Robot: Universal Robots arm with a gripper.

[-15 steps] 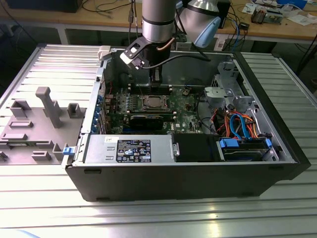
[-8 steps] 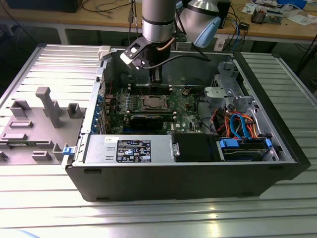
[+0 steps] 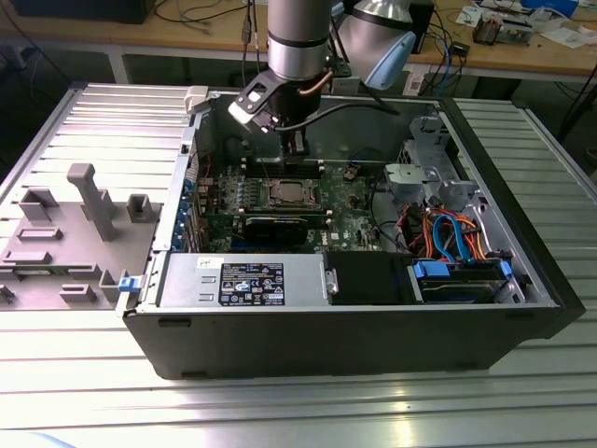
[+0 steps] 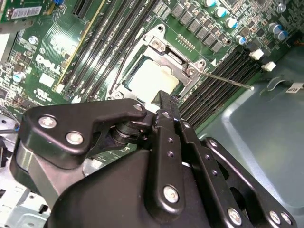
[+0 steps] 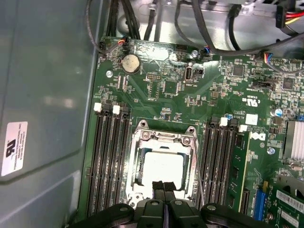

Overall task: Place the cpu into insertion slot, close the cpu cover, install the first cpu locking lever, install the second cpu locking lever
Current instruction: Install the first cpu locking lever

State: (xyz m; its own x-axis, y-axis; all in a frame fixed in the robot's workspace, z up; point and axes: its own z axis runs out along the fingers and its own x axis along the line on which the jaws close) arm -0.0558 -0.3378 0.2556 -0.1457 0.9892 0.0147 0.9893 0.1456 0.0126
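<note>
Silvery-grey metal marks your cpu (image 5: 161,164). In the first wrist view it lies flat in the socket at the middle of the motherboard (image 5: 156,80), between two banks of memory slots (image 5: 107,156). The cover (image 5: 164,137) lies down around it, its square window framing the chip's top, so I judge the chip seated and the frame lowered.

Your gripper (image 5: 165,186) hangs just above the socket's edge with its fingers drawn together and nothing between them. That narrow set looks better suited to pushing or hooking a thin part than to grasping one. Whether the fingers touch the frame isn't clear.

In the second wrist view a thin wire lever (image 4: 227,79) sticks out from the socket's corner over the slots, and it doesn't look tucked under a catch. You can't tell from here whether the other lever is latched.

In the exterior view the case (image 3: 373,327) lies on its side on the bench (image 3: 280,411), open upward, which lets the arm reach straight down into it. It holds the motherboard, a boxed power supply (image 3: 242,280) along the near wall, and orange and blue cables (image 3: 448,233) by the drive bay at the exterior view's right. A grey fixture (image 3: 89,201) stands on the bench outside the case, at the exterior view's left.
</note>
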